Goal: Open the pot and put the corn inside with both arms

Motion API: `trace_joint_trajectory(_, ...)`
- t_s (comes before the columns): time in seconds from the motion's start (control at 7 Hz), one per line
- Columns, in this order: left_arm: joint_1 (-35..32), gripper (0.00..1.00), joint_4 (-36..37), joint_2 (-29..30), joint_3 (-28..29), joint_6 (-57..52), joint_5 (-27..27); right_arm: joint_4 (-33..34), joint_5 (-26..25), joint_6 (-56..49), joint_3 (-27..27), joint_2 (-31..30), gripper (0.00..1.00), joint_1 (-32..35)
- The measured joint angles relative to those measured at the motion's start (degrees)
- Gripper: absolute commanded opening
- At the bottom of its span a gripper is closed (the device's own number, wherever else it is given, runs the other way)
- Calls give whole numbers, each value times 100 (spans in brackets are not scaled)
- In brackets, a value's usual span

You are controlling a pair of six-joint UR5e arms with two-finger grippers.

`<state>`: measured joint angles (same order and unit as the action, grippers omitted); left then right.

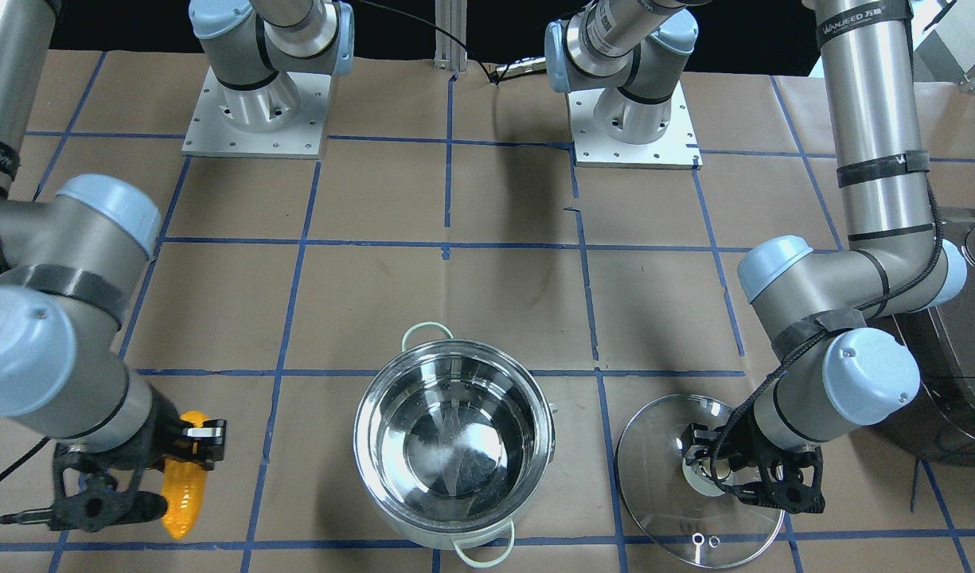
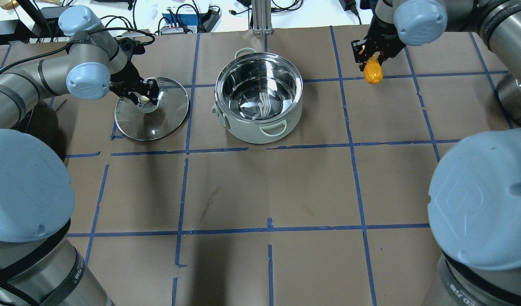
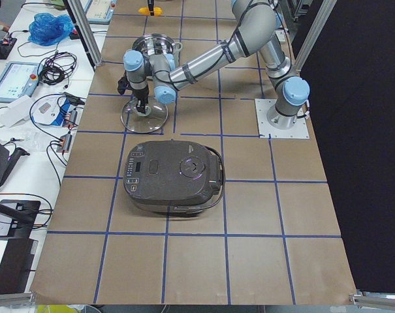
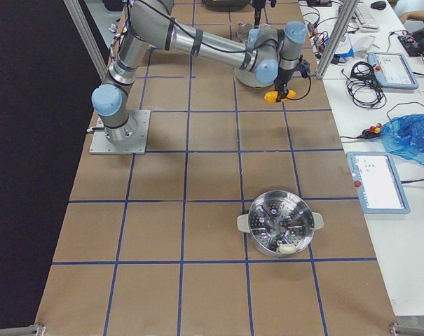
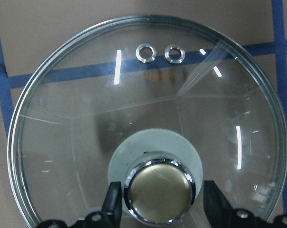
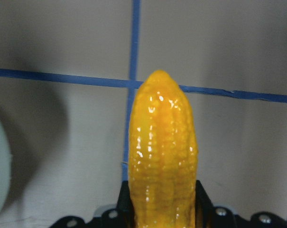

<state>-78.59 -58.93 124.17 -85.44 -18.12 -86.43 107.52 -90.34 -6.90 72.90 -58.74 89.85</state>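
Overhead centre: pot (image 2: 243, 134), lidless. Upper left: left gripper (image 2: 144, 98), jaws parted astride knob (image 5: 158, 190) of glass lid (image 2: 158, 123). Upper right: right gripper (image 2: 369, 60) clamping corn (image 2: 373, 73).

Surface (image 2: 269, 187): brown paper, gridded with blue tape lines
Pot (image 2: 260, 125): upright, uncovered, on the operators' side
Lid (image 2: 158, 123): flat, knob up; just beside the pot on the robot's left, apart from it; over a tape line
Rice cooker (image 3: 171, 176): dark, closed; left end, near the lid
Steamer pot (image 4: 271, 217): perforated insert; right end, well apart from the pot
Base plates (image 1: 208, 139): two pale squares, robot's side
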Motion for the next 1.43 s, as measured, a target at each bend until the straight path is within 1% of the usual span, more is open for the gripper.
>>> trace_joint_trajectory(0.14,-7,100,-96,-101,42,8,-9,-20,16,451,-72,-123,17,492)
trace_joint_trajectory(0.29,-12,100,-394,-338,87,14,-33,-12,2,1003,-165,-153,17,1001)
trace_joint_trajectory(0.57,-43,100,-1572,-1256,102,16,-106,74,-35,1897,-362,-2,17,1744)
trace_joint_trajectory(0.71,-75,100,-2066,-1701,45,13,-185,182,-34,2070,-412,167,17,1931)
trace_joint_trajectory(0.86,-130,100,-2330,-2033,-44,13,-258,359,-18,2139,-428,418,17,2032)
trace_joint_trajectory(1.0,-227,100,-2456,-2285,-120,18,-293,528,-21,2161,-435,634,18,2089)
trace_joint_trajectory(1.14,-362,100,-2551,-2498,-211,35,-313,657,-37,2163,-425,759,23,2119)
trace_joint_trajectory(1.29,-522,100,-2641,-2648,-276,125,-322,724,-55,2161,-400,839,65,2129)
trace_joint_trajectory(1.43,-700,100,-2774,-2768,-286,297,-327,757,-65,2157,-374,902,100,2131)
